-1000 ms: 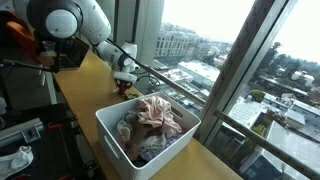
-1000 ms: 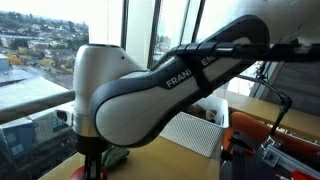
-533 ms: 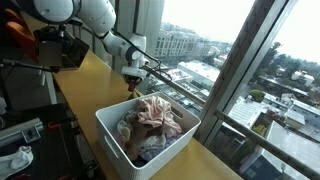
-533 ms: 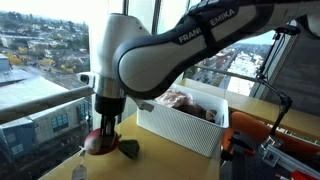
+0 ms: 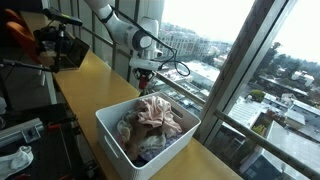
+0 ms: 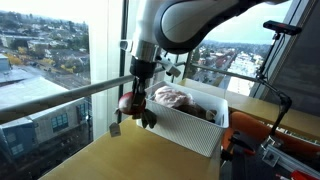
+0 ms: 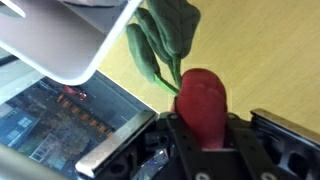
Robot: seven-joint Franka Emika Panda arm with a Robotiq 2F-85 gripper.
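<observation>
At the near edge of the wrist view, the gripper [image 7: 204, 126] is clamped narrowly on a red toy radish [image 7: 203, 95], held clear of the wooden counter [image 7: 275, 50]. Judged light, soft and yielding. Best hold is the red body, not the limp green leaves [image 7: 165, 40]. Farther left stands the white bin [image 7: 60, 40].

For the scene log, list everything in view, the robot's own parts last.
red radish-shaped toy with green leaves: one, red body and green leaves, held in the air beside the bin.
white rectangular plastic bin: one, white, on the table by the window.
pile of soft cloth items: one heap, mostly pink and beige, inside the bin; the count of pieces cannot be told.
long wooden table: one, light brown, along the window.
grey metal rail: one, grey, inside the glass.
robot arm: one, white, reaching over the table.
hand: one, black, shut on the toy.
</observation>
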